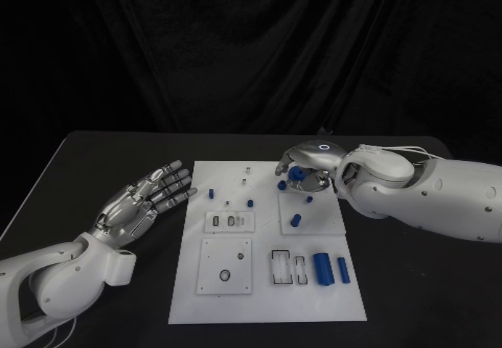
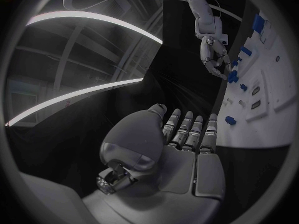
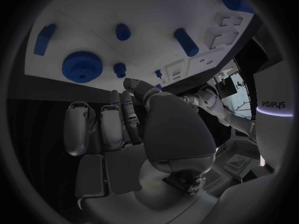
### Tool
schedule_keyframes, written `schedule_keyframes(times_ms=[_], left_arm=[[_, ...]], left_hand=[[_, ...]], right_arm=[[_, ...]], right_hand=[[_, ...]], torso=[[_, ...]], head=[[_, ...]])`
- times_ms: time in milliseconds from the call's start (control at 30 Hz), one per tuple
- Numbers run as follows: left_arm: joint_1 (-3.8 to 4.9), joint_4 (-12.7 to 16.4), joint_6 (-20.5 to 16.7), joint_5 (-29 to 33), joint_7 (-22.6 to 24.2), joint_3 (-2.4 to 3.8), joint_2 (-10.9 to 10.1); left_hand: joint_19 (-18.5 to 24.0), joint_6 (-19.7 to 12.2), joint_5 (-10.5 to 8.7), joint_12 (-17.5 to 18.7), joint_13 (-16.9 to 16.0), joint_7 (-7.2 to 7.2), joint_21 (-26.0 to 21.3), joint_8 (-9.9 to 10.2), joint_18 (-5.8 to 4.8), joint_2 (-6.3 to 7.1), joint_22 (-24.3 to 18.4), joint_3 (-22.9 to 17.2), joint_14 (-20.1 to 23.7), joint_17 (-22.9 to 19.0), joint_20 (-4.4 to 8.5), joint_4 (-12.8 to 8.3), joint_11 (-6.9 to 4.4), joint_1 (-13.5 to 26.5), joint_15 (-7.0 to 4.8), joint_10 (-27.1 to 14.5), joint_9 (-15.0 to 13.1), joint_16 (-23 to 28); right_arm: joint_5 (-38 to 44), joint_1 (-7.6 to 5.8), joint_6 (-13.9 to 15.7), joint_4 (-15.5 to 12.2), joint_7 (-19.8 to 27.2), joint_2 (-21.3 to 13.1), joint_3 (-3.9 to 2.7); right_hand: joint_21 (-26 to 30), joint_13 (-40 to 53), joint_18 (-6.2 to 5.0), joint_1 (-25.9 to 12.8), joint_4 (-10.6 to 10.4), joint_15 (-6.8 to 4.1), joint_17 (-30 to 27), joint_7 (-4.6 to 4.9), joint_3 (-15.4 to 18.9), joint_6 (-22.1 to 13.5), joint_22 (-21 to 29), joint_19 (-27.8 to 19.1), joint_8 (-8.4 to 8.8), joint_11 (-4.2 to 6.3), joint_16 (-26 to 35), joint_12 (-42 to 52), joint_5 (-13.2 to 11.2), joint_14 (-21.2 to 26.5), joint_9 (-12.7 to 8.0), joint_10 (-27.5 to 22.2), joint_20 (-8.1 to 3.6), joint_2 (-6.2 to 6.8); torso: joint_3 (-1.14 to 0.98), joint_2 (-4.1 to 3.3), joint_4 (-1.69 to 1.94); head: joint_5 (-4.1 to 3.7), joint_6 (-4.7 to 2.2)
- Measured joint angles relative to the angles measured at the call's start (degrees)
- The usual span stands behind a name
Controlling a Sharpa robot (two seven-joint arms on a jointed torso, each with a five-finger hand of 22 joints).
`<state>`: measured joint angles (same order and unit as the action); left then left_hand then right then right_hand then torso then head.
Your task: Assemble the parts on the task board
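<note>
Two blue cylinders (image 1: 331,269) lie at task board (image 1: 345,304) near edge | left hand (image 1: 146,203) flat, fingers spread, empty, above bare table (image 1: 94,152) beside board | right hand (image 1: 309,170) over far edge, above blue gear (image 3: 81,66); grasp apparently none, fingers hide contact.

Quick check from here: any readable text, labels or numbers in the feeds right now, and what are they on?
"sharpa", seen mirrored, on the robot's white body in the right wrist view.
No readable print or numbers on the task board or the blue parts.
</note>
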<state>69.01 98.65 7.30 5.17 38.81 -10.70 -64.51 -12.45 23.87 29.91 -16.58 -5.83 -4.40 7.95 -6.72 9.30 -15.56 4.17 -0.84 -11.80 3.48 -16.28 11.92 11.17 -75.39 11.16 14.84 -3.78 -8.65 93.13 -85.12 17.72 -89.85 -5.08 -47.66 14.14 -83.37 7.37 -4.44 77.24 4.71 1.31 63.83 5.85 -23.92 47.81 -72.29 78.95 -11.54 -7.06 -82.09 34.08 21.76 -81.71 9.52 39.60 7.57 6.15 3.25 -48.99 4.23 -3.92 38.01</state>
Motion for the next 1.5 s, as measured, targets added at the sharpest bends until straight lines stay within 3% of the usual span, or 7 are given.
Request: schedule_keyframes(times_ms=[133, 467, 767, 1133, 1500], left_arm=[[0.00, 0.1, 0.0, 0.0, 0.0, -0.01, -0.1], [0.00, 0.3, 0.0, 0.0, 0.0, 0.00, -0.3], [0.00, 0.3, 0.0, 0.0, 0.0, 0.01, -0.4], [0.00, 0.3, 0.0, 0.0, 0.0, 0.01, -0.4], [0.00, 0.1, 0.0, 0.0, 0.0, 0.01, -0.5]], left_hand=[[0.0, 0.0, 0.00, 0.0, 0.0, 0.00, 0.0, 0.0, 0.00, 0.00, 0.0, -0.4, -0.2, 0.0, 0.00, -0.1, 0.00, 0.0, 0.20, 0.0, 0.0, 0.0], [0.0, 0.2, 0.00, 0.0, 0.0, -0.20, 0.0, 0.0, -0.01, 0.00, 0.0, -0.8, -0.2, 0.0, 0.00, -0.5, 0.21, 0.0, 0.20, -0.2, 0.0, 0.0], [0.0, 0.2, 0.00, -0.2, 0.0, -0.20, 0.0, 0.0, 0.00, 0.00, 0.0, -0.9, -0.2, 0.0, 0.00, -0.6, 0.21, 0.0, 0.20, -0.2, 0.0, 0.0], [0.0, 0.2, 0.00, -0.2, 0.0, -0.20, 0.0, 0.0, 0.00, 0.00, -0.1, -1.3, -0.2, 0.0, 0.00, -0.7, 0.40, 0.0, 0.20, -0.4, 0.0, -0.2], [0.0, 0.5, 0.00, -0.8, -0.1, -0.55, 0.0, -0.2, 0.00, 0.00, -0.1, -2.0, -0.2, 0.0, 0.00, -1.3, 0.41, 0.0, 0.63, -0.4, 0.0, -0.2]], right_arm=[[3.9, 0.00, 0.1, -0.6, -2.3, 0.1, 0.00], [8.2, 0.00, -0.7, -1.4, -6.1, 0.2, 0.01], [9.4, 0.02, -1.2, -1.5, -7.2, 0.2, 0.01], [9.3, 0.34, -1.3, -1.4, -7.2, 0.1, 0.01], [8.5, 0.85, -0.5, -0.7, -6.9, 0.5, 0.03]], right_hand=[[0.0, 0.0, 0.00, -1.1, -0.3, -0.18, 0.1, -0.32, 0.0, -0.3, -0.2, 0.1, 0.83, 0.00, 0.0, -0.8, -1.4, -0.2, 0.2, 0.0, -0.12, 1.11], [0.0, 0.1, -0.01, -1.7, -0.9, -0.17, -0.2, 0.00, 0.7, -1.2, -0.4, 0.2, 1.89, 0.00, 0.0, -1.3, -2.7, -0.2, 0.3, 0.0, -0.21, 1.68], [0.0, 0.3, -0.01, -2.3, -1.5, 0.18, 0.2, 0.00, 1.2, -1.2, -0.7, 0.5, 2.13, 0.20, 0.0, -1.3, -3.0, -0.5, 0.5, 0.2, 0.10, 1.54], [0.0, 0.6, -0.02, -2.6, -2.1, 0.33, -0.2, 0.88, 0.9, 0.3, -1.2, 0.7, 2.13, 0.40, 0.0, -1.4, -3.4, -0.7, 1.2, 3.2, 0.33, 1.29], [0.0, 0.6, -0.03, -2.9, -3.1, 0.33, -0.4, 1.47, 0.4, 0.9, -1.2, 0.8, 2.51, 0.40, 0.0, -2.5, -3.8, -0.7, 1.4, 4.4, 0.38, 0.93]], torso=[[0.08, -0.48, 0.17], [0.13, -0.86, 0.24], [0.09, -1.05, 0.24], [0.09, -1.19, 0.31], [0.04, -1.27, 0.22]], head=[[-0.27, -0.35], [-0.20, -0.26], [-0.25, -0.08], [-0.37, 0.00], [0.10, 0.59]])
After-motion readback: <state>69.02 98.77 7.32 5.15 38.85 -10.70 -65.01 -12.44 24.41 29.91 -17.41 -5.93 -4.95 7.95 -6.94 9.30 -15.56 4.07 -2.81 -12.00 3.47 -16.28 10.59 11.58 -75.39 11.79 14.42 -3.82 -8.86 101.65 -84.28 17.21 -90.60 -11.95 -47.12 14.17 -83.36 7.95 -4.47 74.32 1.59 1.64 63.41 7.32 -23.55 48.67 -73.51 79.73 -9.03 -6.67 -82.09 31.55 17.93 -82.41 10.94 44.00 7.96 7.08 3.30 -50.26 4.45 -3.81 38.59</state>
